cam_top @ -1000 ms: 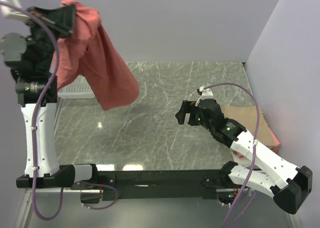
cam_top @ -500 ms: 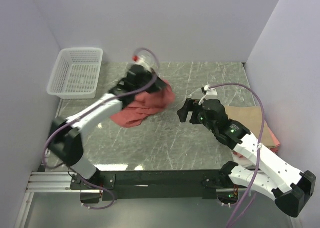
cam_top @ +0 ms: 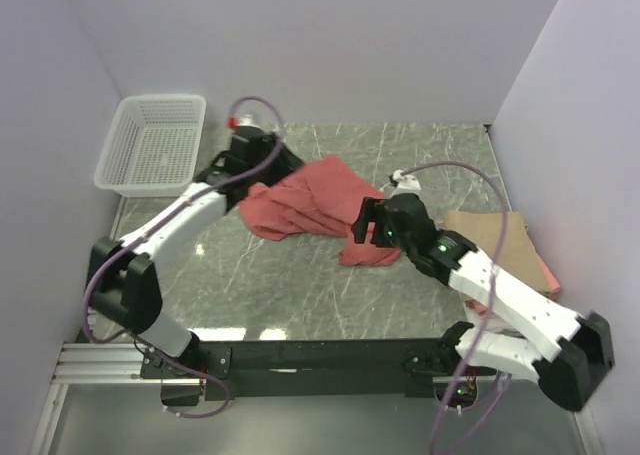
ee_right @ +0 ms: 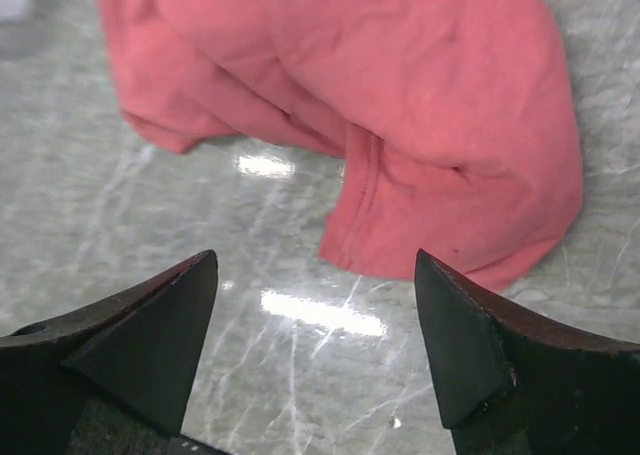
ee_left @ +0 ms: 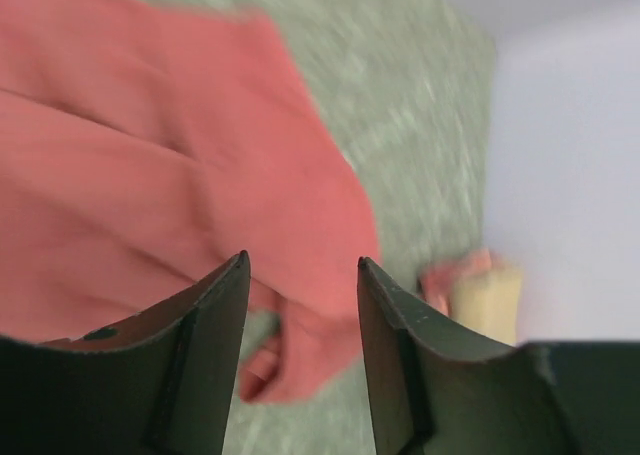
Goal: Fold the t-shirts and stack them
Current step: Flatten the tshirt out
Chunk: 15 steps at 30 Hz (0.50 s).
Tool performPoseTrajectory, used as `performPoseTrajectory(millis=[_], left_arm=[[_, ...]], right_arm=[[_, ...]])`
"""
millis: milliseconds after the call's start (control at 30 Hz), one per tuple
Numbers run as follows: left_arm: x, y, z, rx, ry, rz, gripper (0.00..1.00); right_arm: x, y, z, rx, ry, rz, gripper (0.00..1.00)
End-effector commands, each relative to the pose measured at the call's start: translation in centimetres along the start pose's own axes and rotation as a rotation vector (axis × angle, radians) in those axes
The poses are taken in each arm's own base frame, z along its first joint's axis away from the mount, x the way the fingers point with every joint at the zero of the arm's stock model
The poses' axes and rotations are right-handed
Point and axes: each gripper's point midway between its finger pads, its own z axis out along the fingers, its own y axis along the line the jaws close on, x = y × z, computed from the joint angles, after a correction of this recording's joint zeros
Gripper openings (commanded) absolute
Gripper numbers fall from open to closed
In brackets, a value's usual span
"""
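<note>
Red shirt (cam_top: 300,203): dropped a moment ago from your left gripper (ee_left: 300,267), now spread and empty, it lies crumpled mid-table; your right gripper (ee_right: 315,260), spread too, hovers by its 4 o'clock corner, so flattening likely comes next.

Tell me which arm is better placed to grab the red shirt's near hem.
Right, probably: the right gripper hangs open just over that hem of the shirt; the left gripper, also open, sits at its far end.
</note>
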Motion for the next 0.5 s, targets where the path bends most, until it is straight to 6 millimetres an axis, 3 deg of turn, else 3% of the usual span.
performPoseTrajectory(millis=[0, 33, 67, 133, 200, 267, 300, 333, 367, 467], left_arm=[[-5.1, 6.3, -3.4, -0.188, -0.145, -0.123, 0.52], [-5.1, 8.6, -3.4, -0.231, -0.150, -0.138, 0.51], [-6.5, 10.8, -3.8, -0.268, -0.180, -0.171, 0.49], [-7.7, 12.8, -3.4, -0.311, -0.194, -0.182, 0.48], [-8.0, 16.3, -2.4, -0.438, -0.184, -0.185, 0.47], [-9.8, 17.2, -1.8, -0.490, -0.211, -0.179, 0.44], [-9.1, 19.1, -0.8, -0.552, -0.177, -0.181, 0.44], [-10.1, 18.9, -0.4, -0.557, -0.192, -0.179, 0.43], [-10.0, 20.3, 0.6, -0.598, -0.187, -0.183, 0.42], [-10.8, 21.1, 1.9, -0.645, -0.184, -0.186, 0.40]], right_arm=[[-0.5, 1.2, 2.4, 0.025, 0.023, -0.011, 0.84], [-1.3, 1.9, 2.9, 0.021, 0.020, -0.019, 0.82], [0.0, 1.7, 4.5, 0.056, 0.069, -0.040, 0.80], [0.0, 2.5, 5.7, 0.078, 0.091, -0.056, 0.77], [1.8, 2.0, 7.4, 0.132, 0.148, -0.081, 0.75], [3.1, 2.2, 8.4, 0.154, 0.186, -0.099, 0.73], [3.6, 2.1, 8.6, 0.165, 0.194, -0.098, 0.73], [4.1, 1.9, 8.8, 0.178, 0.203, -0.101, 0.73], [4.8, 1.8, 9.0, 0.186, 0.218, -0.107, 0.73], [5.8, 1.1, 9.1, 0.217, 0.232, -0.105, 0.73]])
